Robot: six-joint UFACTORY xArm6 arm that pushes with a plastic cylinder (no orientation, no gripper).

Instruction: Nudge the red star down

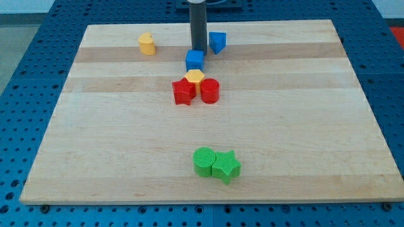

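A: Starting nearest, at the view's bottom: what lies there?

B: A green cylinder (203, 161) and a green star (226, 166), touching side by side, well below my tip (197, 51) and a little to its right. They sit near the bottom edge of the wooden board (113, 145).

A: And the red star?

B: The red star (184, 92) lies below my tip, slightly to the view's left of it, around the middle of the board. It looks squat, with no clear long axis; I cannot tell which way its arms point. A red cylinder (210, 91) stands just to its right, and a yellow block (195, 78) sits just above the two, touching or nearly touching both.

A: Is there room under it?

B: Yes. Bare wood runs from the red star down to the green pair, and to its left as far as the board's left edge.

A: Closer to the rod?

B: A blue cube (195, 60) sits right below my tip, apparently touching it. The rod ends plainly, with no jaws to open or close, and holds nothing.

A: Farthest away?

B: A second blue block (218, 42) is just right of my tip, and a yellow piece (147, 44) well to its left, both near the top edge.
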